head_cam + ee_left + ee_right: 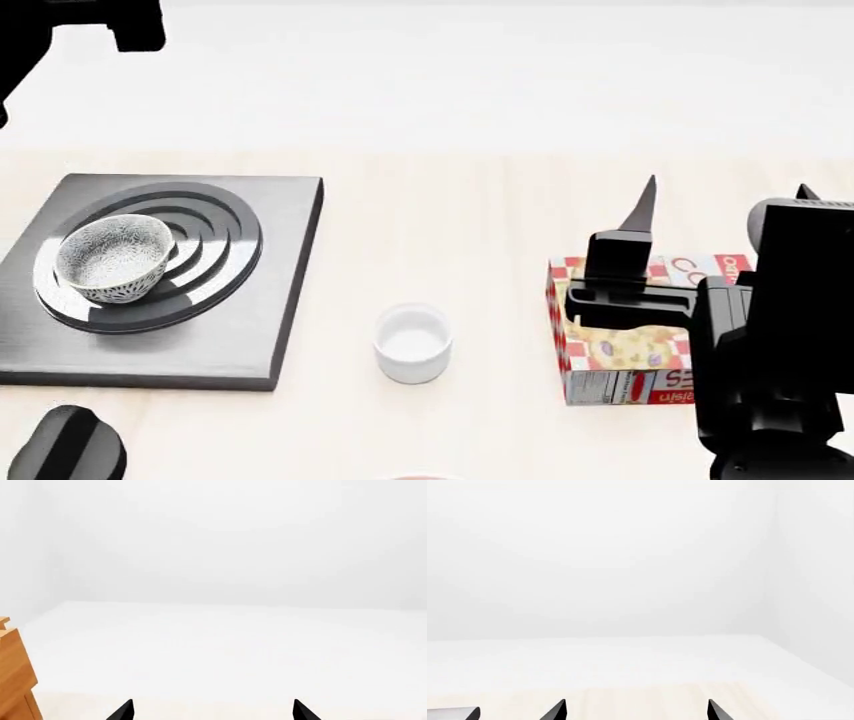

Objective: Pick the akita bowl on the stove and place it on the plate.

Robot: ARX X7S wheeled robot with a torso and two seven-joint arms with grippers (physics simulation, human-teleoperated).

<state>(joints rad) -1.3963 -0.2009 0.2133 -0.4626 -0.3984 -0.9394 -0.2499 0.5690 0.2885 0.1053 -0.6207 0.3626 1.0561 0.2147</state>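
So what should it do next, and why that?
Probably bring the left gripper down toward the akita bowl. The bowl sits untouched on the stove, on the robot's left, and both wrist views show open fingertips holding nothing, facing a white wall. The plate is barely in view, if at all.

Both arms raised level; left gripper (212,711) and right gripper (636,710) empty, jaws spread wide

Bright, even, washed-out light; sharp renders with only faint, soft shadows and no glare.
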